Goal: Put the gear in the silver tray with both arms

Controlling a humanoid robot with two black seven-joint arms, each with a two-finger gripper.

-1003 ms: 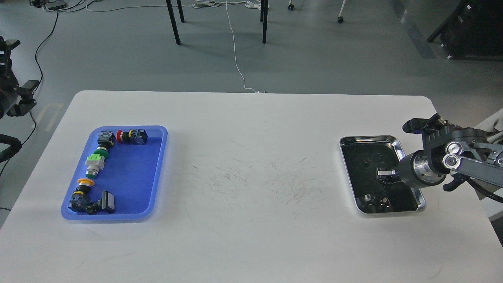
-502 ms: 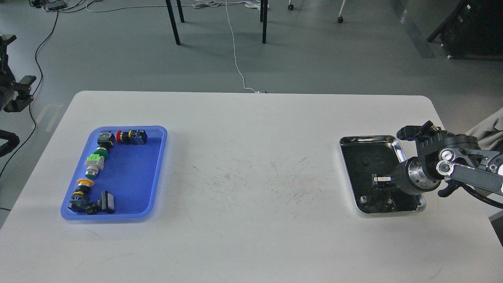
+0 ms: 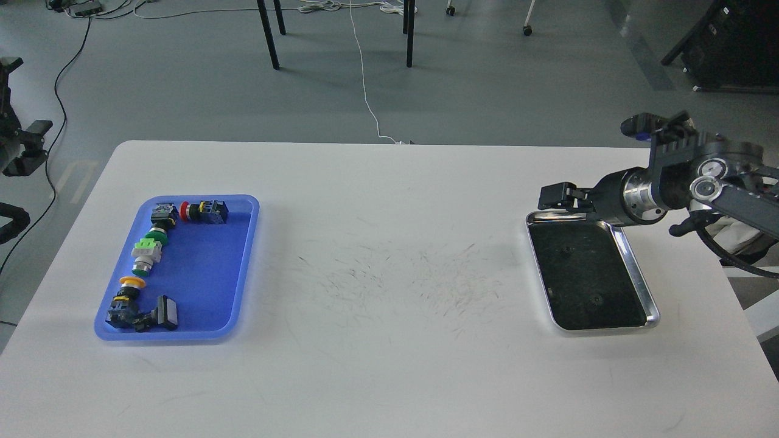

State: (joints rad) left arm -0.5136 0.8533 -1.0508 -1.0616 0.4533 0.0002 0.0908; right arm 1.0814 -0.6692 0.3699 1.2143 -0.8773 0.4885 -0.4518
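Note:
The silver tray (image 3: 639,283) lies at the right of the white table, its dark bottom mirror-like. Two small dark specks (image 3: 567,248) show on the bottom; I cannot tell what they are. My right gripper (image 3: 555,196) hangs just above the tray's far rim, pointing left. It is seen side-on and dark, so its fingers cannot be told apart, and nothing shows in it. My left arm (image 3: 21,146) shows only as black parts at the left edge, off the table. Its gripper cannot be made out.
A blue plastic tray (image 3: 207,274) at the table's left holds several push-button switches (image 3: 149,252) along its left and far sides. Scuff marks cover the table's middle. Chair legs and cables stand on the floor beyond the far edge.
My right gripper has risen out of the silver tray and moved back to its far rim. The tray's bottom now shows without the gripper's reflection. The left arm shifted slightly.

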